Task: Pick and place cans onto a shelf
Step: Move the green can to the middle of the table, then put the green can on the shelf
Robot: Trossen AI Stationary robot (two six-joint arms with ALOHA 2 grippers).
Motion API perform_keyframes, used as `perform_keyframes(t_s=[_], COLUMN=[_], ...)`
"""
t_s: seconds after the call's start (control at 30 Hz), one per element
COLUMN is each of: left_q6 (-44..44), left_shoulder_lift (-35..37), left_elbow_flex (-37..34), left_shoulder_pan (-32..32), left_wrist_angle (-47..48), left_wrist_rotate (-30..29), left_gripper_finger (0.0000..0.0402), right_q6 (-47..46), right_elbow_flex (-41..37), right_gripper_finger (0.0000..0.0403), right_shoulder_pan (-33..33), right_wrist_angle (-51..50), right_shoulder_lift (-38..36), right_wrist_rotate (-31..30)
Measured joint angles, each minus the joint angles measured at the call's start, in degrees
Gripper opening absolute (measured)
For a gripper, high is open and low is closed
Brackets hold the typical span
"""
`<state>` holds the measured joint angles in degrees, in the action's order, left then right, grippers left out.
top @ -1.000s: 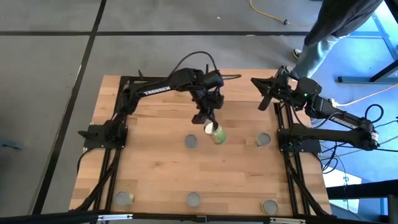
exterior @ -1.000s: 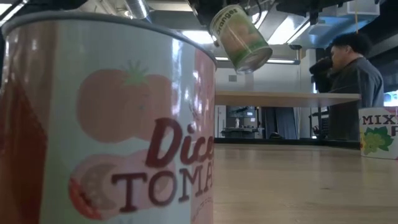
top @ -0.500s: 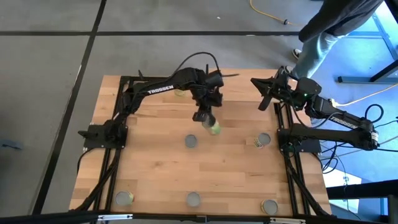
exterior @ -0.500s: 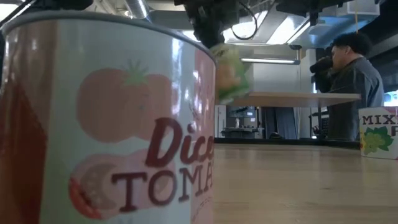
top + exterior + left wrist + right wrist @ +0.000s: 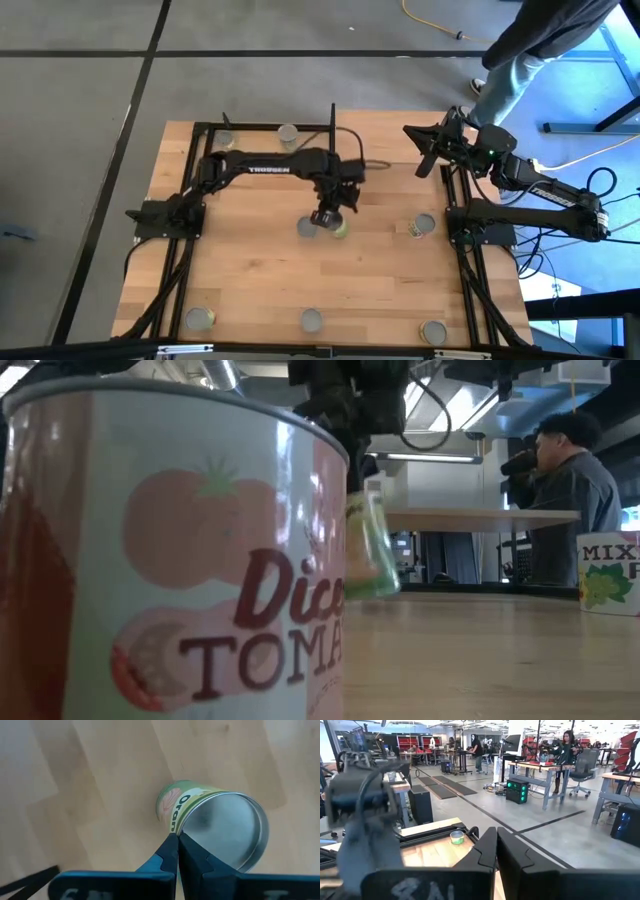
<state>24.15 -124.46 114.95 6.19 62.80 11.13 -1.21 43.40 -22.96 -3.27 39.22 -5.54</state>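
Observation:
My left gripper (image 5: pixel 325 220) is over the middle of the table, shut on a green-labelled can (image 5: pixel 340 228). The can also shows in the left wrist view (image 5: pixel 210 820) and, blurred, in the low view (image 5: pixel 370 550). The shelf (image 5: pixel 255 145) is the raised board along the table's far side, with two cans (image 5: pixel 225 140) (image 5: pixel 288 133) standing on it. Another can (image 5: pixel 307 228) stands on the table just left of the held one. My right gripper (image 5: pixel 420 150) waits shut and empty at the far right; it also shows in the right wrist view (image 5: pixel 496 832). My left gripper pinches the can's top rim (image 5: pixel 176 832) between its two fingers, one finger (image 5: pixel 167 852) on the label side, the other on the silver end. The fingers come from above, pointing down. The can hangs tilted below them; whether its bottom touches the table, I cannot tell.
More cans stand on the table: one at the right (image 5: pixel 424 224) and three along the near edge (image 5: pixel 200 319) (image 5: pixel 312 320) (image 5: pixel 433 332). A tomato can (image 5: pixel 170 560) fills the low view's left. A person (image 5: pixel 530 50) stands beyond the far right corner.
My left gripper has gone down and toward the table's near edge, still shut on the green can. The can has dropped from high above the table to just over it. It has swung from a steep tilt to nearer upright.

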Motion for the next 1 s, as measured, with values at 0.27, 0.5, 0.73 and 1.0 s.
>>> perform_keyframes(t_s=[0.27, 0.5, 0.73, 1.0], left_q6=[0.23, 0.45, 0.65, 0.53], left_shoulder_lift=[0.02, 0.02, 0.02, 0.04], left_elbow_flex=[-1.52, -1.54, -1.54, -0.81], left_shoulder_pan=[-0.58, -0.58, -0.58, -0.63], left_wrist_angle=[-0.95, -1.60, -2.57, -2.21], left_wrist_rotate=[0.11, 0.09, 0.07, -3.18], left_gripper_finger=[0.0000, 0.0000, 0.0028, 0.0048], right_q6=[0.17, 0.19, 0.19, 0.21], right_elbow_flex=[0.00, 0.00, 0.00, 0.00], right_gripper_finger=[0.0016, 0.0016, 0.0016, 0.0016], right_shoulder_pan=[0.00, 0.00, 0.00, 0.00], right_wrist_angle=[0.00, 0.00, 0.00, -0.02], right_shoulder_lift=[0.00, 0.00, 0.00, 0.00], right_wrist_rotate=[-0.02, -0.02, -0.02, 0.04])
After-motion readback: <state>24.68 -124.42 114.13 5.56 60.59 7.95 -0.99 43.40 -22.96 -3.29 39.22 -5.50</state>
